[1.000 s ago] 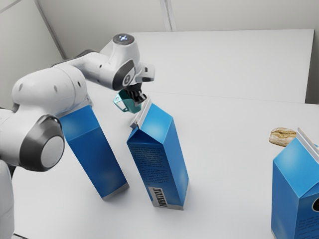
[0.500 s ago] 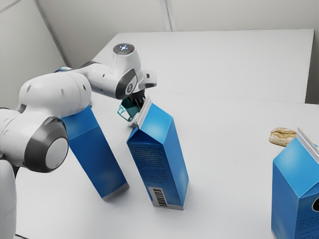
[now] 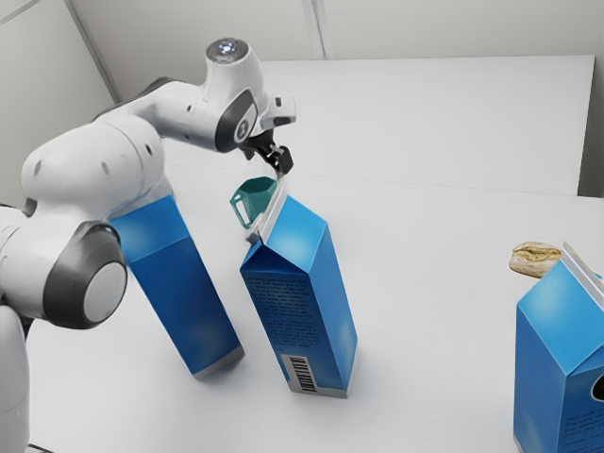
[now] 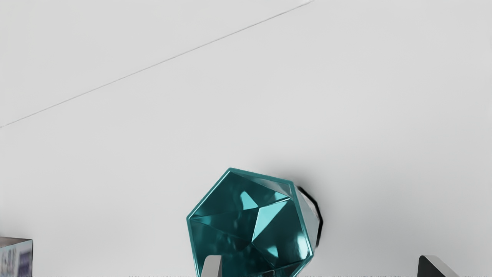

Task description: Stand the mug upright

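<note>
The teal mug [image 3: 253,200] is on the pale surface [image 3: 425,330], in the exterior view just behind the ridged top of the middle blue carton [image 3: 304,274], which hides part of its lower side. It is faceted, with an angular rim and a handle that shows toward the exterior view's left. In the wrist view its open mouth faces the camera, so the inner facets show, and part of its outer wall shows past the rim; whether its base sits flat I cannot tell. The gripper [image 3: 279,166] is above the mug, and its two fingers stand wide apart with nothing clamped between them. In the wrist view one fingertip [image 4: 212,266] overlaps the mug's mouth, while the other is well clear of the mug, over bare surface. The white arm [image 3: 94,156] comes in from the exterior view's left and reaches over the left blue carton [image 3: 189,302], covering part of its top. The middle carton stands near that one and bears a barcode [image 3: 302,375] low on its side. Well apart, toward the exterior view's right, stands the right blue carton [image 3: 543,349], cut off by the picture's edge, with a tan, bread-like item [image 3: 532,259] near its top in that view.
</note>
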